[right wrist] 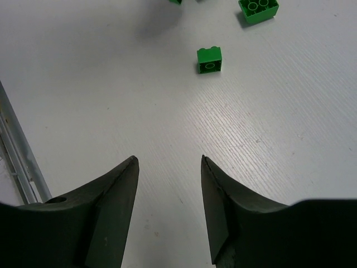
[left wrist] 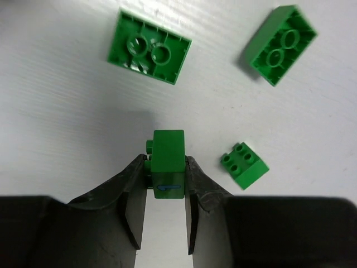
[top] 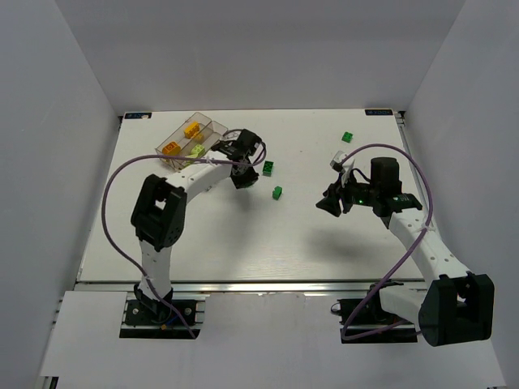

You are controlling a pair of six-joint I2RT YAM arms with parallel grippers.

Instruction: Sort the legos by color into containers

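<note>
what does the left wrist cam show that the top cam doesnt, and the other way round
Only left wrist: a green brick clamped in the left end effector, plus the hollow undersides of a big brick and a tilted brick. Only top: the tray with a yellow brick and an orange brick, and the right end effector. Both: loose green bricks on the white table.

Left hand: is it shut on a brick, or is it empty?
Shut on a green brick: the left hand has both fingers pressed on its sides.
</note>
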